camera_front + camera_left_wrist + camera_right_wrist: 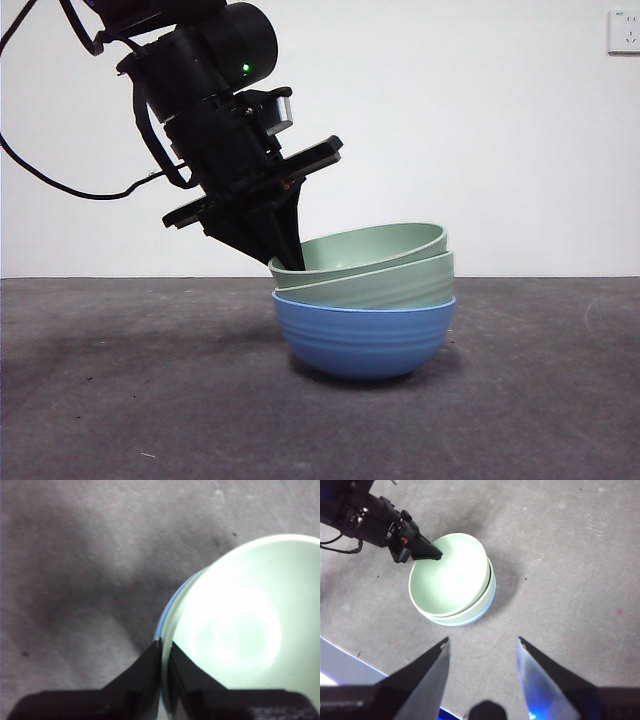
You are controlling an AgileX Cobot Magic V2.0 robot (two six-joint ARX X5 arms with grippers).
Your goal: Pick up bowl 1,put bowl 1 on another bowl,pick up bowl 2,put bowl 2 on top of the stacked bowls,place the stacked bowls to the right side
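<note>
Front view shows the stacked bowls (365, 300) standing on the grey desk (120, 400), a little right of the middle. At the bottom sits another bowl (364, 340), blue and ribbed, upright on the desk. Two pale green bowls are nested in it: the lower green bowl (400, 285) and the top green bowl (375, 250), both tilted so that their right rims ride higher than their left ones.

From the upper left of this view the left gripper (290, 258) reaches down at a slant, big and dark, with a small green light on its body. Its tip meets the left rim of the top green bowl. The left wrist view shows its two black jaws nearly together, pinching the thin rim of that bowl (245, 630), one jaw inside and one outside, with a sliver of the blue rim (167, 612) visible just beside them.

The right gripper (482, 652) hangs above the desk, well apart from the stack and on its near side, its jaws partly open with nothing between them. Its camera looks down on the stack (452, 580) and the left gripper (427, 554) at the rim. A wall socket (623, 30) sits on the white wall at far right.
</note>
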